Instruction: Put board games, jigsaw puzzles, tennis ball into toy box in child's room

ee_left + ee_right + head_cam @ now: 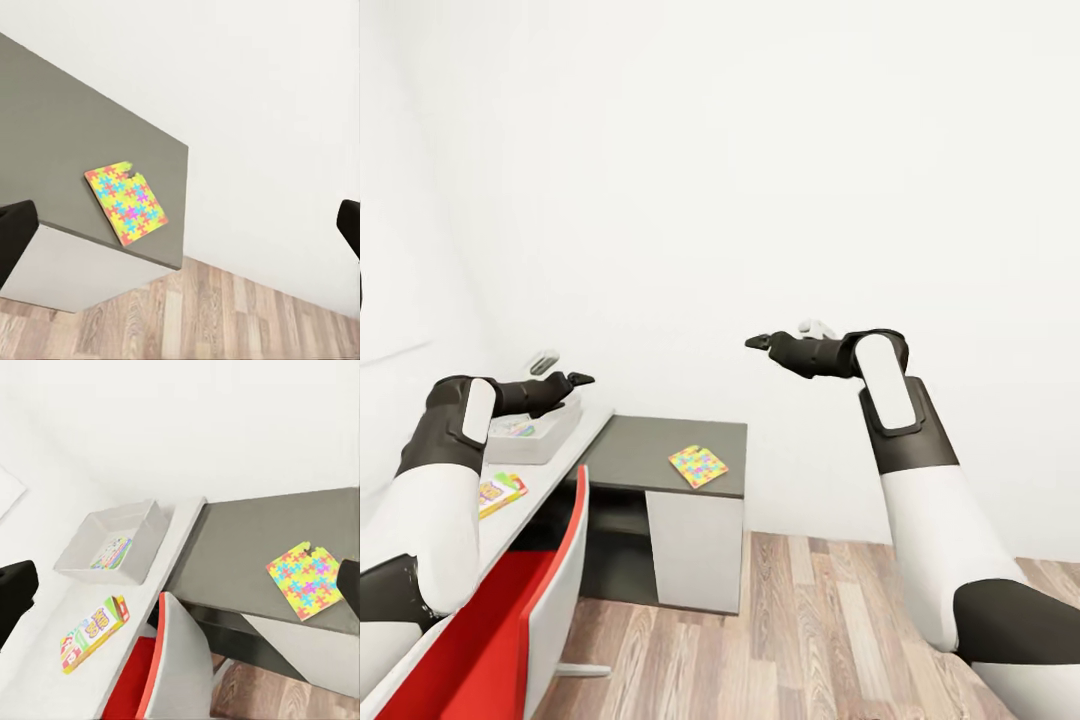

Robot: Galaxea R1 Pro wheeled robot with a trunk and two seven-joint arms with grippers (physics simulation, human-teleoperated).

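The thin multicolour jigsaw puzzle sheet (698, 466) lies flat near the front edge of the dark grey corner of the counter (650, 455), centre of the head frame. It looks light, thin and likely floppy; sliding it to overhang the edge and pinching a corner seems the best hold. The pale grey plastic toy box (538, 438) sits at left, something colourful inside. Left hand (572, 380) and right hand (758, 342) both hover wide and empty.
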